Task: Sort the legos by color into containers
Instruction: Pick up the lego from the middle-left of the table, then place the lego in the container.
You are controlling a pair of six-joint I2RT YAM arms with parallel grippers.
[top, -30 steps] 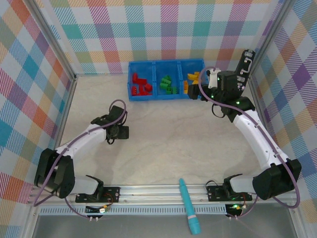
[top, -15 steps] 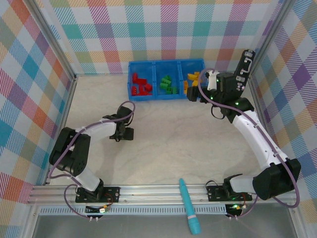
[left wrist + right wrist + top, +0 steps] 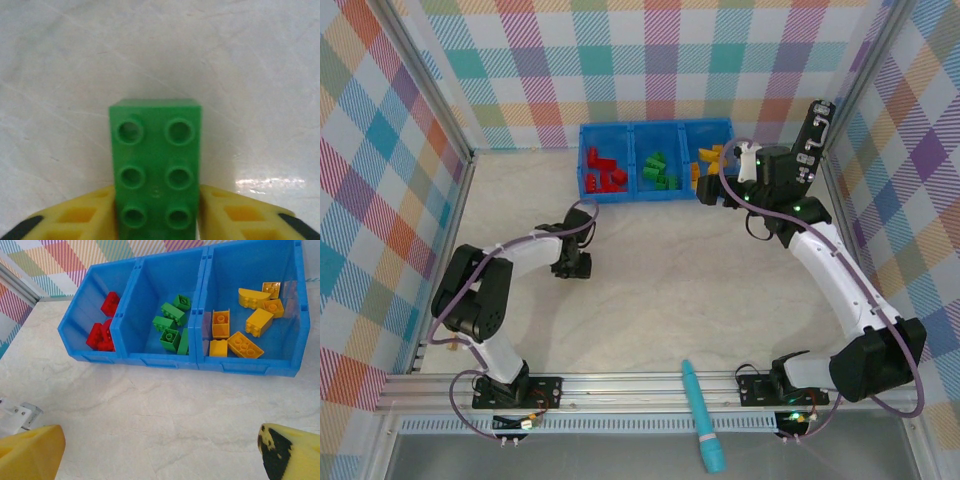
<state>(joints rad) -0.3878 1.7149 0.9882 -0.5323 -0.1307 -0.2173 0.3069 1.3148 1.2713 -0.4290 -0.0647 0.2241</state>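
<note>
A green lego (image 3: 156,170), a two-by-three brick with its studs up, lies on the pale table. My left gripper (image 3: 157,216) is shut on it, its yellow fingers (image 3: 85,215) pressed against both long sides. From above, that left gripper (image 3: 573,264) sits left of the table's middle. The containers are one blue bin (image 3: 160,361) with three compartments: red legos (image 3: 102,335) on the left, green legos (image 3: 172,325) in the middle, yellow legos (image 3: 245,320) on the right. My right gripper (image 3: 160,455) hangs open before the blue bin (image 3: 650,195), holding nothing.
A teal pen-like tool (image 3: 702,415) lies across the front rail (image 3: 620,385). A tall black device (image 3: 815,130) stands at the back right, beside the bin. Plaid walls close in the table on three sides.
My left gripper has slid slightly right and closed on the green lego, while its elbow swung forward and to the right. The right arm has barely moved.
</note>
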